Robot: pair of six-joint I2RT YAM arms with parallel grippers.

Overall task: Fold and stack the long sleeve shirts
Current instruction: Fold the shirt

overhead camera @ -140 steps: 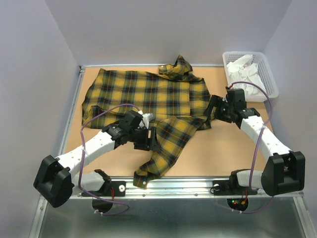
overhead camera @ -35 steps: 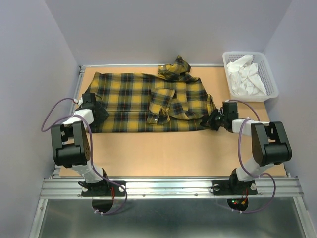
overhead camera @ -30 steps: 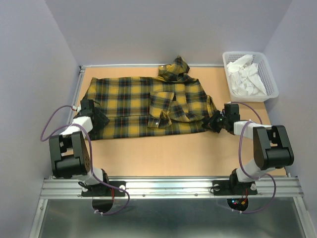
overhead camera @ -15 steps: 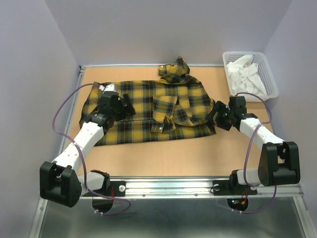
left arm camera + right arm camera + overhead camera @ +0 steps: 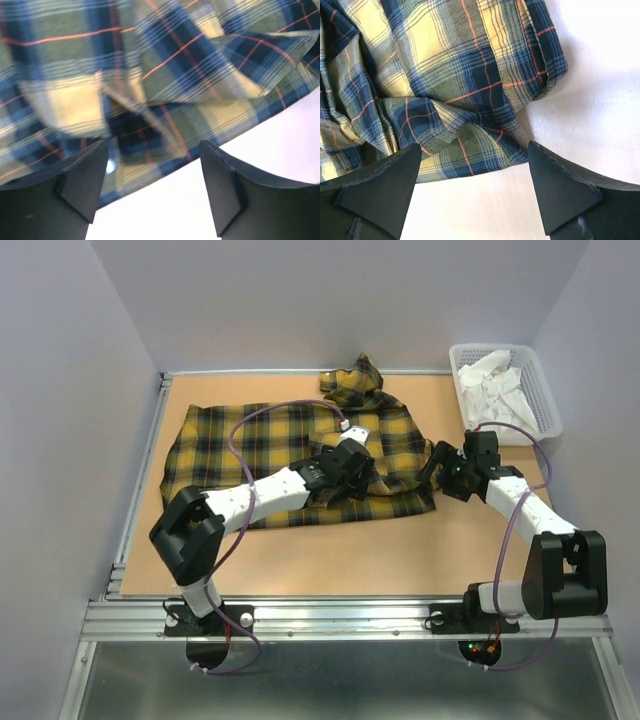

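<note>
The plaid shirt (image 5: 250, 455) is lying across the far half of the table (image 5: 400, 550), spanning from 9 o'clock to 3 o'clock, with its collar pointing to 3 o'clock. The left gripper (image 5: 154, 150) is hovering over the folded sleeve near the shirt's near side, with its jaws apart and holding nothing. The right gripper (image 5: 475, 147) is hovering at the shirt's 3 o'clock corner, likewise spread and empty. Judged step: taking hold for the next fold.

1. Lower each gripper until one finger is sliding under every layer.
2. Close on the side edge, not on loose sleeve cloth.
3. Lift both sides evenly, keeping the bunched corner from dragging.
</note>
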